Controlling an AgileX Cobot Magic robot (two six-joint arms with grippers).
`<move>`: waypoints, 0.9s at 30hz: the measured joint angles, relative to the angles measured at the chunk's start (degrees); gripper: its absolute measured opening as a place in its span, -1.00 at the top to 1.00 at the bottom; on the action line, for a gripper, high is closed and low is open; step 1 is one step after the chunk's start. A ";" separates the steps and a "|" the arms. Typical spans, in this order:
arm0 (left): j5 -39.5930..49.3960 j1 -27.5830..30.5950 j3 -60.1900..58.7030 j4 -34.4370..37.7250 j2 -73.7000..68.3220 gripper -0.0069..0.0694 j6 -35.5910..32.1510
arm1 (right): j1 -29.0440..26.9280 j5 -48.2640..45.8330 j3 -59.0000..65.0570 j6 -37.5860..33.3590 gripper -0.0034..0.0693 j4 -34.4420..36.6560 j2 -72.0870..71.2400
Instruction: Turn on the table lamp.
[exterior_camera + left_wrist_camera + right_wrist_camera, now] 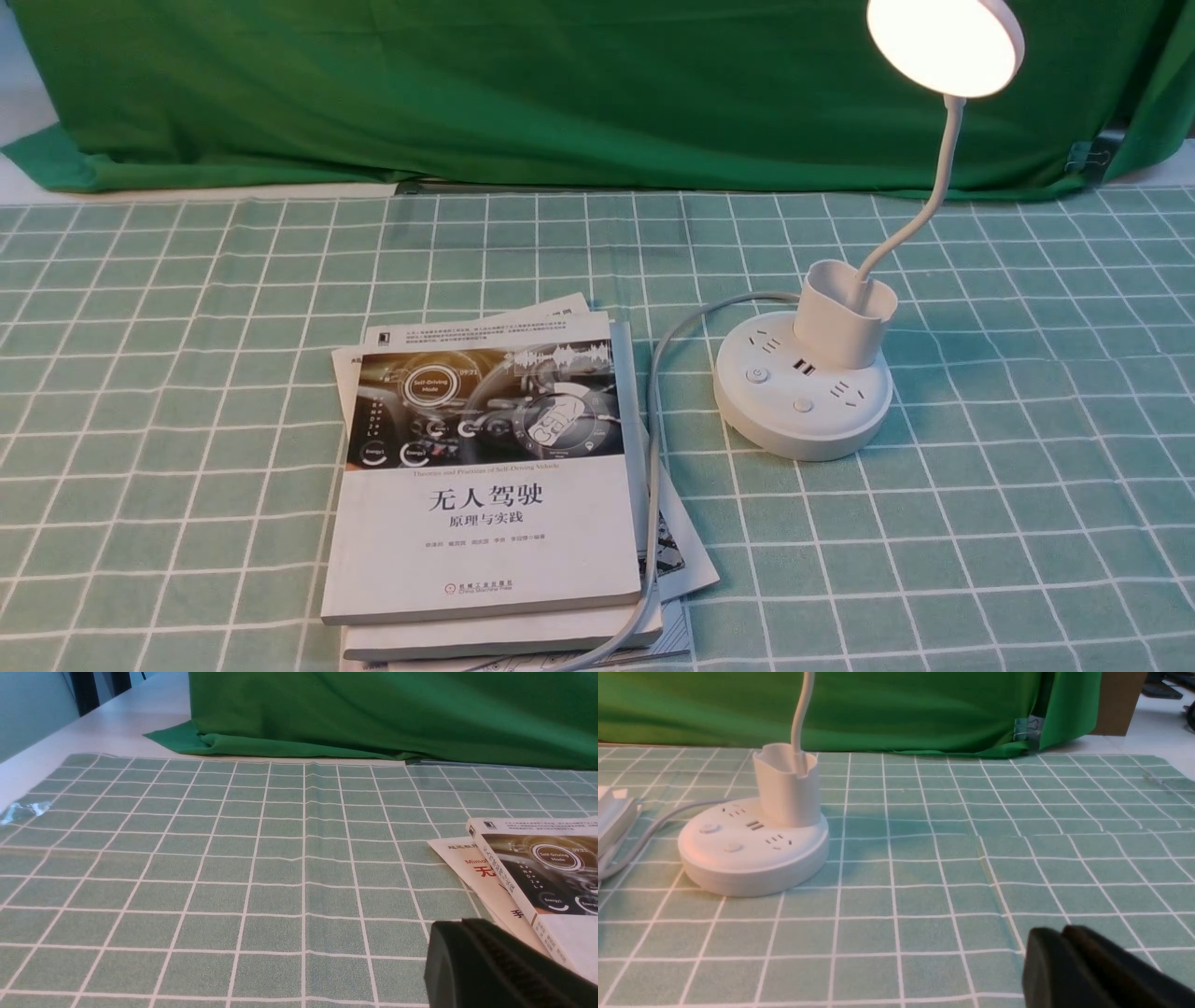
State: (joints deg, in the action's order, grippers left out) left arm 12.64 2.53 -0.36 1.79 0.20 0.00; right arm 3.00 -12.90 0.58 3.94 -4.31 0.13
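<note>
White lamp (812, 373) stands on the table (1027, 523), right of centre in the front view, its round base flat on the checked cloth (187, 392). Disc head (945, 42) glows bright, so the lamp reads as already on; task judged done or nearly so. Neck (934, 187) bends up from the oval cup (845, 322), tilting the head forward over the table, presumably to light the reading spot. Two buttons (756, 375) sit on the near side of the base, facing the arms for easy reach. Grey cord (653, 448) runs from the base over the edge of the stacked books (485, 485) beside it.

Left pincer (490, 966) appears only as a dark tip near the books, holding nothing; it is shut. Right pincer (1083, 970) is slightly open, empty, well apart from the lamp.
</note>
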 joint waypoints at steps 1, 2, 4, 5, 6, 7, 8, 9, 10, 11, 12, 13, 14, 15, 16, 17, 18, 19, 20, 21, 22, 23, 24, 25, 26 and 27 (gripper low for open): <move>0.00 0.00 0.00 0.00 0.00 0.76 0.00 | 0.00 0.00 0.00 0.00 0.66 0.00 0.00; 0.00 0.00 0.00 0.00 0.00 0.76 0.00 | 0.00 0.00 0.00 0.00 0.65 0.00 0.00; 0.00 0.00 0.00 0.00 0.00 0.76 0.00 | 0.00 0.00 0.00 0.00 0.63 0.00 0.00; 0.00 0.00 0.00 0.00 0.00 0.76 0.00 | 0.00 0.00 0.00 0.00 0.62 0.00 0.00; 0.00 0.00 0.00 0.00 0.00 0.76 0.00 | 0.00 0.00 0.00 0.00 0.61 0.00 0.00; 0.00 0.00 0.00 0.00 0.00 0.76 0.00 | 0.00 0.00 0.00 0.00 0.61 0.00 0.00; 0.00 0.00 0.00 0.00 0.00 0.76 0.00 | 0.00 0.00 0.00 0.00 0.60 0.00 0.00; 0.00 0.00 0.00 0.00 0.00 0.76 0.00 | 0.00 0.00 0.00 0.00 0.59 0.00 0.00; 0.00 0.00 0.00 0.00 0.00 0.76 0.00 | 0.00 0.00 0.00 0.00 0.58 0.00 0.00; 0.00 0.00 0.00 0.00 0.00 0.76 0.00 | 0.00 0.00 0.00 0.00 0.58 0.00 0.00; 0.00 0.00 0.00 0.00 0.00 0.76 0.00 | 0.00 0.00 0.00 0.00 0.57 0.00 0.00; 0.00 0.00 0.00 0.00 0.00 0.76 0.00 | 0.00 0.00 0.00 0.00 0.55 0.00 0.00; 0.00 0.00 0.00 0.00 0.00 0.76 0.00 | 0.00 0.00 0.00 0.00 0.55 0.00 0.00; 0.00 0.00 0.00 0.00 0.00 0.76 0.00 | 0.00 0.00 0.00 0.00 0.55 0.00 0.00; 0.00 0.00 0.00 0.00 0.00 0.76 0.00 | 0.00 0.00 0.00 0.00 0.55 0.00 0.00; 0.00 0.00 0.00 0.00 0.00 0.76 0.00 | 0.00 0.00 0.00 0.00 0.55 0.00 0.00; 0.00 0.00 0.00 0.00 0.00 0.76 0.00 | 0.00 0.00 0.00 0.00 0.54 0.00 0.00; 0.00 0.00 0.00 0.00 0.00 0.76 0.00 | 0.00 0.00 0.00 0.00 0.53 0.00 0.00; 0.00 0.00 0.00 0.00 0.00 0.76 0.00 | 0.00 0.00 0.00 0.00 0.52 0.00 0.00; 0.00 0.00 0.00 0.00 0.00 0.76 0.00 | 0.00 0.00 0.00 0.00 0.52 0.00 0.00; 0.00 0.00 0.00 0.00 0.00 0.76 0.00 | 0.00 0.00 0.00 0.00 0.52 0.00 0.00; 0.00 0.00 0.00 0.00 0.00 0.76 0.00 | 0.00 -0.07 0.00 0.00 0.52 0.00 0.00; 0.00 0.00 0.00 0.00 0.00 0.76 0.00 | 0.00 -0.14 0.00 0.00 0.52 0.00 0.00; 0.00 0.00 0.00 0.00 0.00 0.76 0.00 | 0.00 -0.14 0.00 0.00 0.52 0.00 0.00; 0.00 0.00 0.00 0.00 0.00 0.76 0.00 | 0.00 -0.14 0.00 0.00 0.51 0.00 0.00; 0.00 0.00 0.00 0.00 0.00 0.76 0.00 | 0.00 -0.14 0.00 0.00 0.51 0.00 0.00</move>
State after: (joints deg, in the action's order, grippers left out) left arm 12.64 2.53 -0.36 1.79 0.20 0.00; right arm 3.00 -13.04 0.58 3.94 -4.31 0.13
